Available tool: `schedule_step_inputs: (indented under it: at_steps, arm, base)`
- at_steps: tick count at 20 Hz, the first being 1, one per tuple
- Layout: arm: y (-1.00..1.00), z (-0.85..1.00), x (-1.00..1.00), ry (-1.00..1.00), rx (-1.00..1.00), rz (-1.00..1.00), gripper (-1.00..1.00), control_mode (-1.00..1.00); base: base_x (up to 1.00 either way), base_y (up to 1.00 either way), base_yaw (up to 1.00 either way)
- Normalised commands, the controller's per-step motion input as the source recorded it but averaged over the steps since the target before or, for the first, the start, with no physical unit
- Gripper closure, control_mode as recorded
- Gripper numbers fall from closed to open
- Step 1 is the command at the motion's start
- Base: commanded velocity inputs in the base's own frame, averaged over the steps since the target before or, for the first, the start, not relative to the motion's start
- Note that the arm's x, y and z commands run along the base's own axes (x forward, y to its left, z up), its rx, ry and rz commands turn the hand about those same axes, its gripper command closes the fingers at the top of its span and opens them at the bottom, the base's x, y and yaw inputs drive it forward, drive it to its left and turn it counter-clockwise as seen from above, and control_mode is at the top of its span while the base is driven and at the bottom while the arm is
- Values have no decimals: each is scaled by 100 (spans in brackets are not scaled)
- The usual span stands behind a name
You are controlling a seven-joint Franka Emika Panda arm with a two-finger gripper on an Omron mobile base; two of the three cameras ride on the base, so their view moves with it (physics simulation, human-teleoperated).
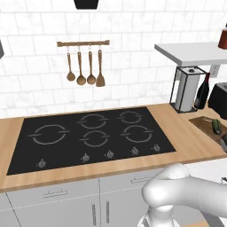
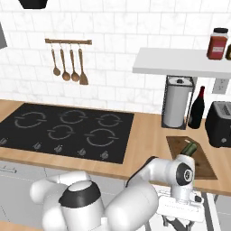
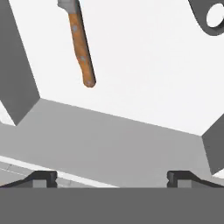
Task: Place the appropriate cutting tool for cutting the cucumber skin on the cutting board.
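Hovering low over an open drawer (image 3: 109,144) with the tool (image 3: 113,178) spread wide, nothing between the tips. Looking across the white drawer floor: up left, a wood-handled knife (image 3: 81,48), handle pointing this way, blade running out of frame. Up right, tucked in the far corner, a grey implement (image 3: 209,16) with a round hole, cut off by the frame edge. Reads as the likelier pick for taking skin off, though too little showing to be sure.

Handling, as a guess: light, stiff, all metal, so slick under the pads and lying flat on a smooth floor. Best pinched across the slim handle near its middle, well off the blade, pressing straight down so as not to skate it away.

Further out, up on the bench (image 2: 149,135): the cutting board (image 2: 205,167), dark against the pale wood, with the cucumber (image 2: 190,148) lying on its far end. Plenty of bare board on the near side for setting down.
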Motion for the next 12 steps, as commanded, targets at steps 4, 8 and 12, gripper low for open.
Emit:
schedule_step_inputs:
  at_steps: [4, 8, 12]
  arm:
    - [-13, -12, 40, -26, 0, 19, -100, -100]
    - [-4, -12, 17, -36, 1, 11, -100, -100]
    - [0, -26, 5, -29, 0, 4, -100, -100]
  base:
    - [0, 0, 0]
    - [0, 0, 0]
    - [0, 0, 0]
